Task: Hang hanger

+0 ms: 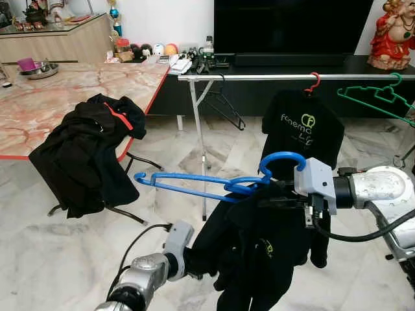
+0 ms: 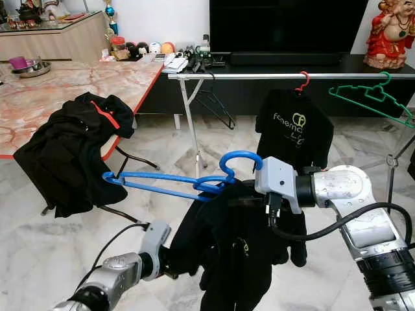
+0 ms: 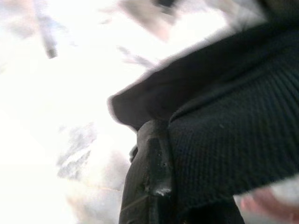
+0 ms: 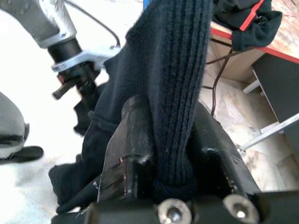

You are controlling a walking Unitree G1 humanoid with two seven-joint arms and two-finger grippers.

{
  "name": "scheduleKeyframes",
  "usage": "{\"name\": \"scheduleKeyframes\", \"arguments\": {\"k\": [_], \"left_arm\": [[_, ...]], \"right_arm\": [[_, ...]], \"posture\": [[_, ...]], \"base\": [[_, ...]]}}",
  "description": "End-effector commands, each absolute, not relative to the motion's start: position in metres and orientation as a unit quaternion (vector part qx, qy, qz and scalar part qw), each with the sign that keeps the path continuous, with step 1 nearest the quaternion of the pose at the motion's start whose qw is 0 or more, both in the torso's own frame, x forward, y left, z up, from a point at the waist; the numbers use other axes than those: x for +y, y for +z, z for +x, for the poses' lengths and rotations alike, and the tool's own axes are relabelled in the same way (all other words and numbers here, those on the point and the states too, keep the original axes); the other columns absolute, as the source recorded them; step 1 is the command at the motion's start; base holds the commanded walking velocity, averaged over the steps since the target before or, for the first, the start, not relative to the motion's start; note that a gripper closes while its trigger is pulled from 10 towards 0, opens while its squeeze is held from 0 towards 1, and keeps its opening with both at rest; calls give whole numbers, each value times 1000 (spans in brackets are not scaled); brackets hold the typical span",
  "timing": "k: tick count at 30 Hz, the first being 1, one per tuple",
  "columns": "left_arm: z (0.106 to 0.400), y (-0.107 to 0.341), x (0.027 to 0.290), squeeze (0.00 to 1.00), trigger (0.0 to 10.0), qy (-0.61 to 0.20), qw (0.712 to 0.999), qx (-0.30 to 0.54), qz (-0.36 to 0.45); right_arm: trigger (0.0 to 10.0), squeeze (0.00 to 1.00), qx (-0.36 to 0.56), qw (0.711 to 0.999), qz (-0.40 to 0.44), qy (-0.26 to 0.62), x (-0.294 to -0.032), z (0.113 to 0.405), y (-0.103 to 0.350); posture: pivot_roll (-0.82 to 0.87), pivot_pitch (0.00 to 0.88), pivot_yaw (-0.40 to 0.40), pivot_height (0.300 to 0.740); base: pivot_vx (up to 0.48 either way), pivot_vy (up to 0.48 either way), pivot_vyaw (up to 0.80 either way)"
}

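A blue hanger (image 1: 194, 181) hangs level in mid-air with a black shirt (image 1: 253, 253) draped from it. My right gripper (image 4: 170, 121) is shut at the hanger's neck, just below the hook (image 1: 282, 162), with the shirt's ribbed collar (image 4: 177, 70) pinched between its fingers. Lower down, my left gripper (image 1: 194, 262) is shut on the shirt's hem, and its fingertips are buried in the cloth (image 3: 233, 140). The metal clothes rail (image 1: 272, 76) runs across behind, above the hanger.
On the rail hang a black T-shirt on a red hanger (image 1: 301, 129), a green hanger (image 1: 373, 97) and a black empty hanger (image 1: 224, 107). A marble table (image 1: 65, 97) at the left carries a black jacket (image 1: 84, 149). Marble floor lies between.
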State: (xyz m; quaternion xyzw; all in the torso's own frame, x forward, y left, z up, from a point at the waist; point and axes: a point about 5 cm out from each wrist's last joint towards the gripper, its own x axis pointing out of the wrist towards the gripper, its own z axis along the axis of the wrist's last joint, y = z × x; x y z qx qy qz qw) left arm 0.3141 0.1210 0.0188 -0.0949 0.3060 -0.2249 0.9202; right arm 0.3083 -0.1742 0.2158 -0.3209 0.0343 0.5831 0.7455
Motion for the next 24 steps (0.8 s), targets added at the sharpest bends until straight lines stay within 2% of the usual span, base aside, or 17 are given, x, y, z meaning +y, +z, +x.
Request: {"name": "scheduleKeyframes", "arguments": {"k": [1,4,9,15,20,24], "left_arm": [[311,12,131,0,0,-176,920,331,-115],[313,12,137,0,0,-144,921,333,-143],[314,13,137,0,0,-133,919,338,-154],[312,11,134,0,0,-136,917,343,-152],[311,10,134,0,0,-135,917,344,-150],[311,10,135,0,0,-136,917,344,-149]], "right_arm": [[0,0,30,748,-326,577,-175,309,214],[0,0,40,747,-319,582,-175,306,208],[0,0,71,734,-311,600,-183,298,195],[0,0,175,696,-366,593,-218,289,173],[0,0,214,696,-337,597,-236,283,167],[0,0,238,689,-362,581,-247,284,162]], "posture": [[-15,30,8,740],[-15,35,8,740],[-15,43,7,740],[-19,47,4,740],[-20,50,-1,740],[-17,50,0,740]], "base": [[0,0,0],[0,0,0],[0,0,0],[0,0,0],[0,0,0],[0,0,0]]}}
